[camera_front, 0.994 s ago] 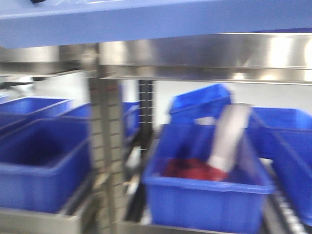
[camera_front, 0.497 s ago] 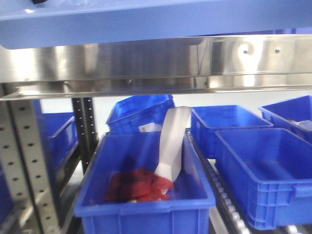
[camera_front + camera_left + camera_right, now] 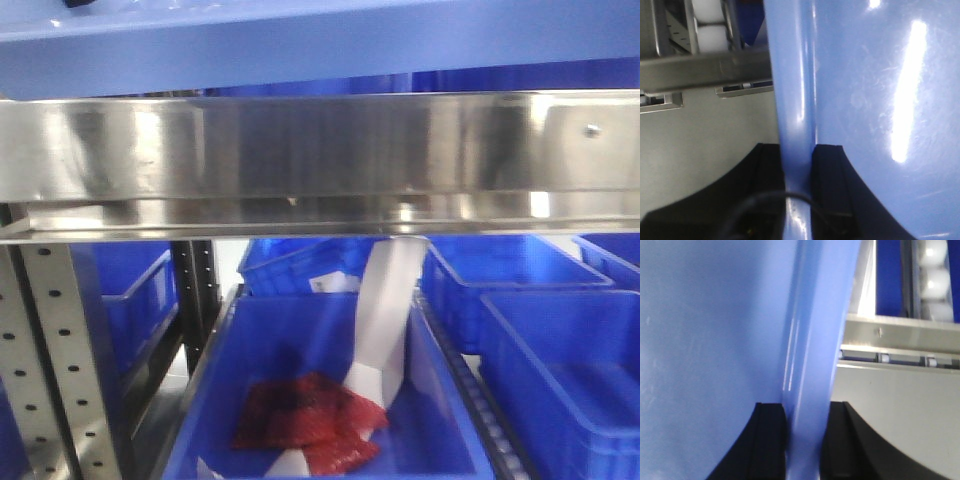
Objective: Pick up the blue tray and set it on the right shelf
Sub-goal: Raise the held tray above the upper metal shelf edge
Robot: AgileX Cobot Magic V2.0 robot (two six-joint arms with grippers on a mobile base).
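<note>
Between the clenched black fingers of the left gripper (image 3: 798,160) runs one rim of the blue tray (image 3: 880,100); the right gripper (image 3: 804,415) pinches the opposite rim likewise. Beyond both grippers, just below the tray, lies the right shelf (image 3: 300,150), with blue bins (image 3: 290,330) underneath.

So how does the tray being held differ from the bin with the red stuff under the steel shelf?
The tray is pale blue; the bin is darker, saturated blue. The tray shows above the shelf lip, the bin below it. The left end effector and right end effector clamp the tray's rim; nothing holds the bin. Both are blue plastic.
</note>
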